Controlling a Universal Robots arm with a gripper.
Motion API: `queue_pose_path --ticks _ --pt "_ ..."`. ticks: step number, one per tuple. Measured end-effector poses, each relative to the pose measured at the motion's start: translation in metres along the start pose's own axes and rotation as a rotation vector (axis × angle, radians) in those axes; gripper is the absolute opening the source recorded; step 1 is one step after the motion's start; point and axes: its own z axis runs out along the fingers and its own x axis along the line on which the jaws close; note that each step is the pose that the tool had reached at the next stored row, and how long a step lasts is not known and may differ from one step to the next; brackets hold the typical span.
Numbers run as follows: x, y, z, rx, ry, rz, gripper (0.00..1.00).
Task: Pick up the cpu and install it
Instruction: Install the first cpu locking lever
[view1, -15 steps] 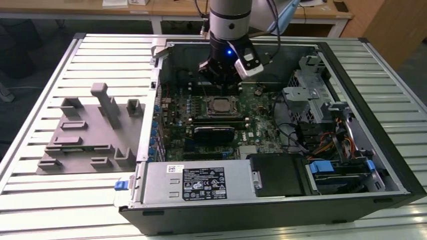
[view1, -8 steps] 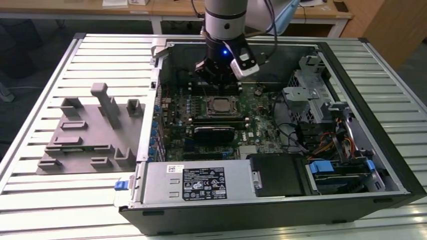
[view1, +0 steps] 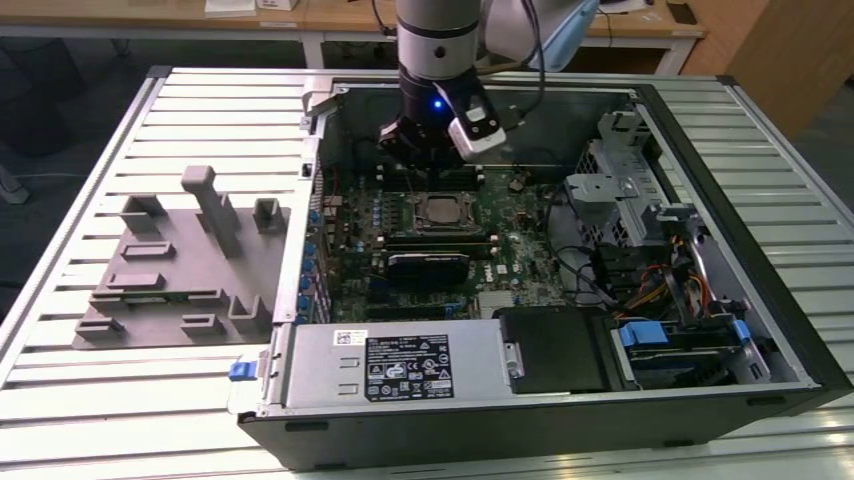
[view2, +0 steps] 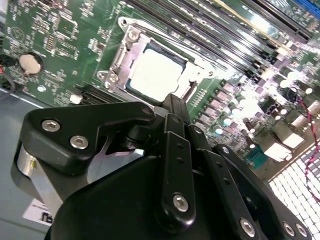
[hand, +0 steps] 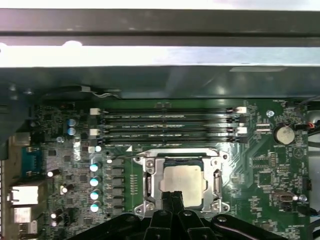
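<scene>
The cpu (view1: 438, 210) is a small square chip with a shiny silver top, lying flat inside the socket frame (hand: 146, 185) on the green motherboard (view1: 514, 215) in the open computer case. In both wrist views the cpu (view2: 157, 75) (hand: 182, 184) lies just beyond the fingertips. My gripper (view1: 424, 160) hangs over the board a little behind the socket, above the memory slots. Its black fingers (hand: 169, 197) are pressed together with nothing between them, and the gripper (view2: 172, 102) stands clear of the chip.
A silver power supply box (view1: 387, 365) with a white label fills the case's near side. A drive cage (view1: 617, 190) and cables (view1: 627, 275) crowd the exterior view's right. A grey slotted fixture (view1: 174, 260) lies on the slatted table (view1: 80, 160). Memory slots (hand: 165, 125) run beside the socket.
</scene>
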Motion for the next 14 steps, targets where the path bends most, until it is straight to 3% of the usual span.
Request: queue_pose_path --ticks 14 --pt "0.0275 -0.0011 -0.0011 0.0 0.0 0.0 0.11"
